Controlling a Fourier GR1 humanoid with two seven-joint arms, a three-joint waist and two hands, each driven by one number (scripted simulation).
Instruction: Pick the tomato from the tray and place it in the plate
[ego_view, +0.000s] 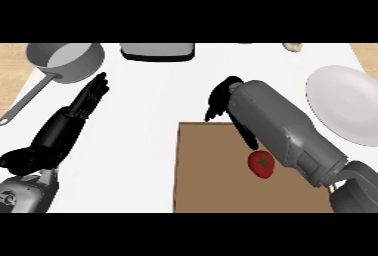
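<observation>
A red tomato (260, 164) with a green stalk lies on the brown tray (210, 175), right of the tray's middle. My right hand (221, 100) hangs over the tray's far edge, beyond the tomato and apart from it, its fingers relaxed and pointing down. A dark thumb (247, 135) runs back under the grey forearm towards the tomato. The forearm crosses the tray's right side and hides part of it. The white plate (347, 102) lies at the right, past the tray. My left hand (90, 97) rests open at the left, fingers straight, holding nothing.
A grey pot (66, 60) with a long handle (26, 97) stands at the back left, just beyond the left hand. A light grey object with a dark rim sits at the back centre. A small beige item (292, 47) lies at the back right.
</observation>
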